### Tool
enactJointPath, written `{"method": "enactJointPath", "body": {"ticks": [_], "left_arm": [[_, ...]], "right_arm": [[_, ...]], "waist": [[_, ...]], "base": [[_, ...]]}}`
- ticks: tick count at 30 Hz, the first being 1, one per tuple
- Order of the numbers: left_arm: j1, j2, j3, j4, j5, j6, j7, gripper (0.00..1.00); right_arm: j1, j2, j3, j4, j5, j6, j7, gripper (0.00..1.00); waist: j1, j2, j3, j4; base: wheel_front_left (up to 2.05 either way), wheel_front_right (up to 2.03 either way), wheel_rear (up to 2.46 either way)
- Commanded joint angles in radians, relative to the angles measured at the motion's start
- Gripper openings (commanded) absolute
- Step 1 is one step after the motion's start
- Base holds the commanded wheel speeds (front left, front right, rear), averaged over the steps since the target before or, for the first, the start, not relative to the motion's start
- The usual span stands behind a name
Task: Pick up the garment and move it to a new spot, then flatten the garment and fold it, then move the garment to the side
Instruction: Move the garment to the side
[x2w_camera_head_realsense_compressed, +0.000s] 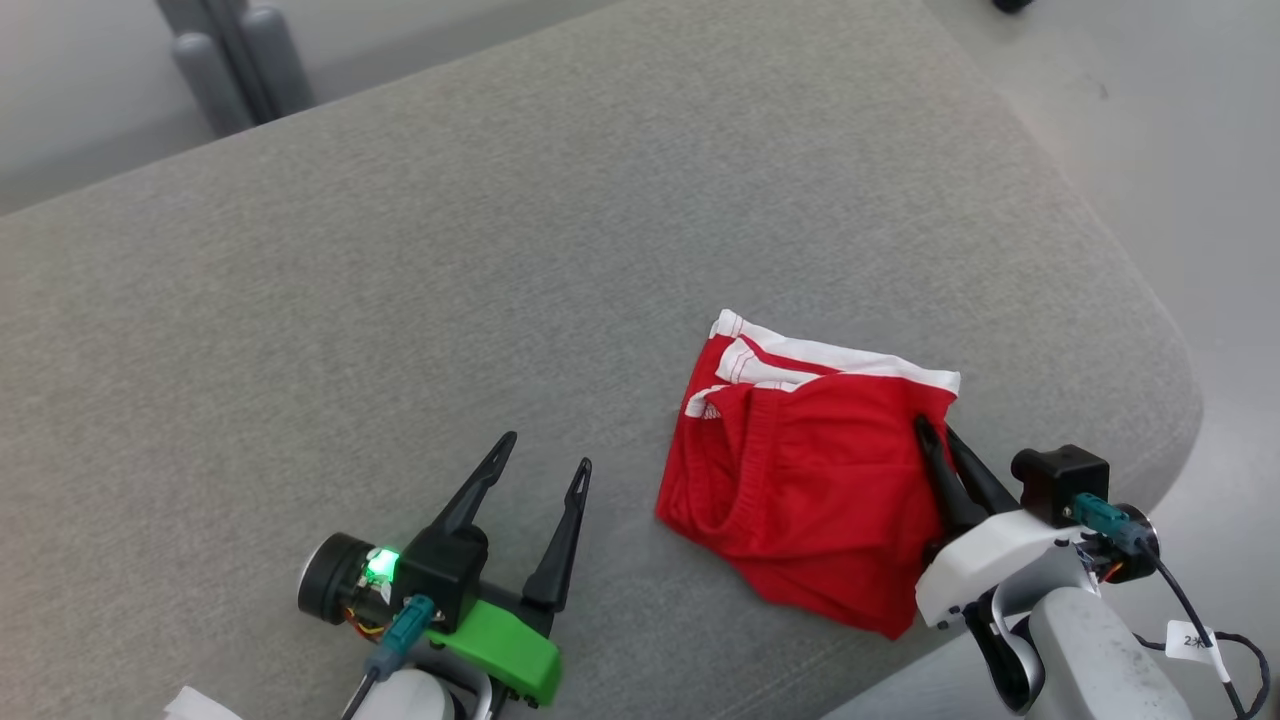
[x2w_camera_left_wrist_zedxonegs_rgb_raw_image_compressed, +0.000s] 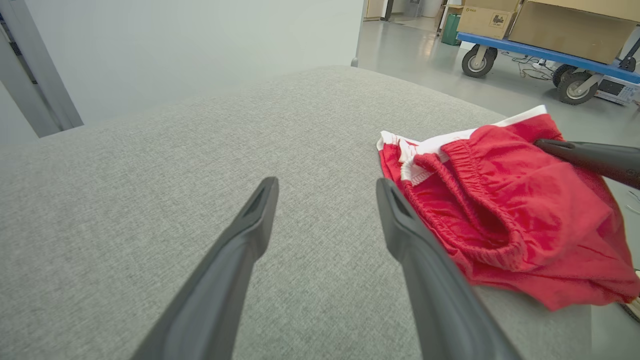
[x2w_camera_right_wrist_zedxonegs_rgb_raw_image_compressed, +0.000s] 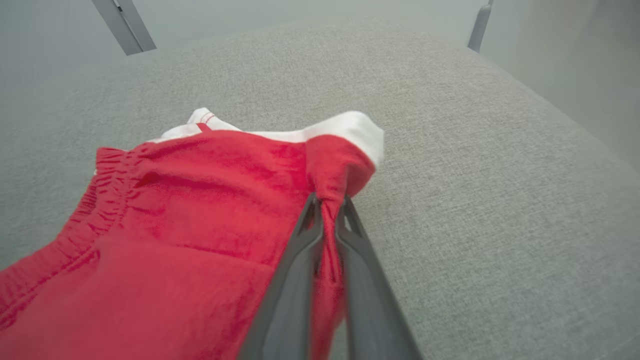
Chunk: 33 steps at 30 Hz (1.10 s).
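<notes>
Right hand (x2w_camera_right_wrist_zedxonegs_rgb_raw_image_compressed: 327, 202) pinches only a thin fold of the red shorts (x2w_camera_head_realsense_compressed: 800, 480); lifting may slip it free. Left hand (x2w_camera_head_realsense_compressed: 545, 450) gapes wide.

- Left gripper (x2w_camera_head_realsense_compressed: 547, 451), at 7 o'clock: long black tapered fingers (x2w_camera_head_realsense_compressed: 473, 492), bright green bracket (x2w_camera_head_realsense_compressed: 500, 650), glowing green light (x2w_camera_head_realsense_compressed: 380, 565), teal plug (x2w_camera_head_realsense_compressed: 408, 618).
- Right gripper (x2w_camera_head_realsense_compressed: 935, 428), at 4 o'clock: matching dark fingers, white shell (x2w_camera_head_realsense_compressed: 975, 575), black camera block (x2w_camera_head_realsense_compressed: 1060, 480), teal connector (x2w_camera_head_realsense_compressed: 1098, 515), black cable (x2w_camera_head_realsense_compressed: 1165, 572) with white tag (x2w_camera_head_realsense_compressed: 1190, 640).

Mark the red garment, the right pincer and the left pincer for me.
red garment (x2w_camera_head_realsense_compressed: 800, 480), head view, middle of the red cloth.
right pincer (x2w_camera_right_wrist_zedxonegs_rgb_raw_image_compressed: 328, 201), right wrist view, midway between its fingertips, shut on a pinched fold.
left pincer (x2w_camera_left_wrist_zedxonegs_rgb_raw_image_compressed: 327, 184), left wrist view, midway between its open fingertips.
</notes>
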Motion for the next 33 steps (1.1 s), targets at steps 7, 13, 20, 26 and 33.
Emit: {"method": "enactJointPath", "body": {"ticks": [7, 13, 20, 26, 33], "left_arm": [[-0.035, 0.046, -0.008, -0.016, -0.009, -0.003, 0.000, 1.00], [-0.099, 0.098, -0.003, -0.048, -0.015, -0.003, 0.000, 1.00], [-0.166, 0.136, -0.007, -0.083, -0.022, -0.003, 0.000, 1.00], [-0.210, 0.134, -0.007, -0.099, -0.029, -0.003, 0.000, 1.00], [-0.231, 0.136, 0.019, -0.086, -0.041, 0.000, 0.001, 1.00]], "right_arm": [[-0.079, -0.002, 0.016, -0.033, -0.038, -0.002, 0.000, 0.00], [-0.280, -0.004, -0.022, 0.030, -0.197, -0.002, 0.000, 0.00], [-0.535, -0.119, -0.133, 0.192, -0.395, -0.002, 0.045, 0.00], [-0.652, -0.218, -0.269, 0.242, -0.513, -0.002, 0.091, 0.00], [-0.730, -0.226, -0.441, 0.207, -0.622, -0.002, 0.070, 1.00]], "waist": [[0.0000, -0.0001, 0.077, -0.044], [0.0000, -0.0001, 0.206, 0.029], [0.0000, -0.0001, 0.321, 0.112], [0.0000, -0.0001, 0.368, 0.169], [0.0000, -0.0001, 0.387, 0.193]], "base": [[0.00, 0.00, 0.00], [0.00, 0.00, 0.00], [0.00, 0.00, 0.00], [0.00, 0.00, 0.00], [0.00, 0.00, 0.00]]}}
